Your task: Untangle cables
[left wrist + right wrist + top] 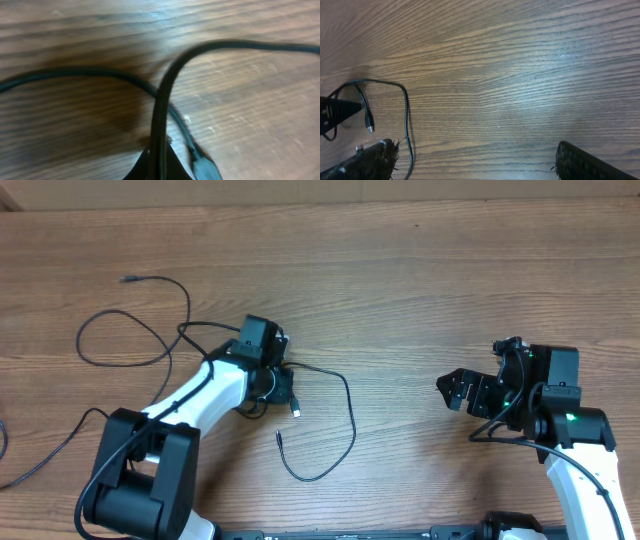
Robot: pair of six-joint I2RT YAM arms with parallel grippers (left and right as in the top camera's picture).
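Observation:
Several thin black cables lie on the left half of the wooden table. One cable loops to the right of my left gripper, with a silvery plug end just below it. Another cable curls at the far left. In the left wrist view my left gripper is shut on a cable that arcs up and to the right, and a second cable crosses under it and ends in a plug. My right gripper is open and empty, far to the right, and the right wrist view shows bare wood between its fingers, with a cable just inside the left one.
A further cable trails off the left edge beside the left arm's base. In the right wrist view the looped cable and my left gripper's tip lie at the far left.

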